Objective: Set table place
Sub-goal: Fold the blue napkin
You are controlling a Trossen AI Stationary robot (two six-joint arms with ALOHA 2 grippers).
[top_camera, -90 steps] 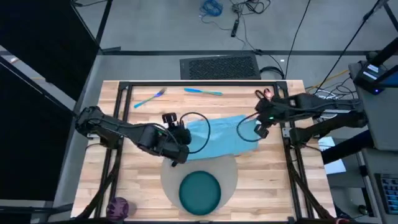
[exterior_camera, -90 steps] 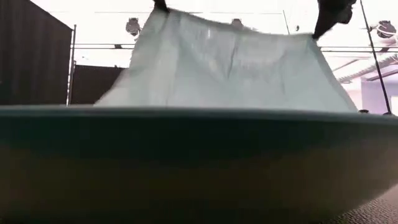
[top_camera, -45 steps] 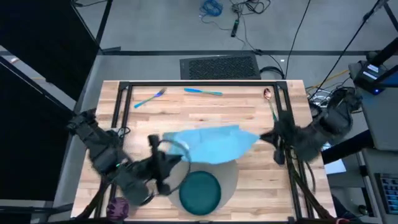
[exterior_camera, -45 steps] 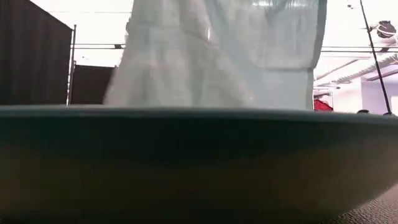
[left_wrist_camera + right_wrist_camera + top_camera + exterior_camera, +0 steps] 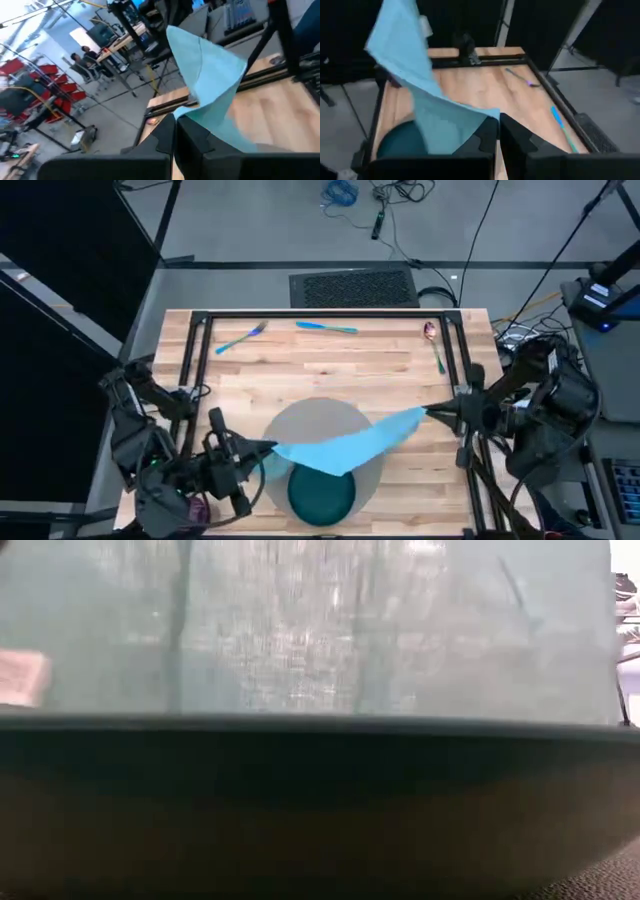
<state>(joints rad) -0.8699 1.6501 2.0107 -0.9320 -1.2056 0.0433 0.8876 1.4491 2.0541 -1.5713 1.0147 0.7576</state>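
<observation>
Light blue cloth napkin [image 5: 345, 448] stretched in the air between both tools, over the near half of the light wooden plank tabletop [image 5: 330, 370].

Napkin-laying step in hand, judging by the carry; next move calls for lowering the cloth flat beside the plate without dragging across it. Beneath it, large round grey mat [image 5: 320, 420] at the near-edge middle, dark teal round plate [image 5: 322, 492] on it. Left tool [image 5: 262, 448] clamped on one napkin corner near the near-left corner; right tool [image 5: 432, 412] clamped on the opposite corner by the right edge. Blue-handled cutlery [image 5: 326, 327] along the far edge; small purple cup [image 5: 196, 509] at the near-left corner. Beyond, a workshop with people seated.
</observation>
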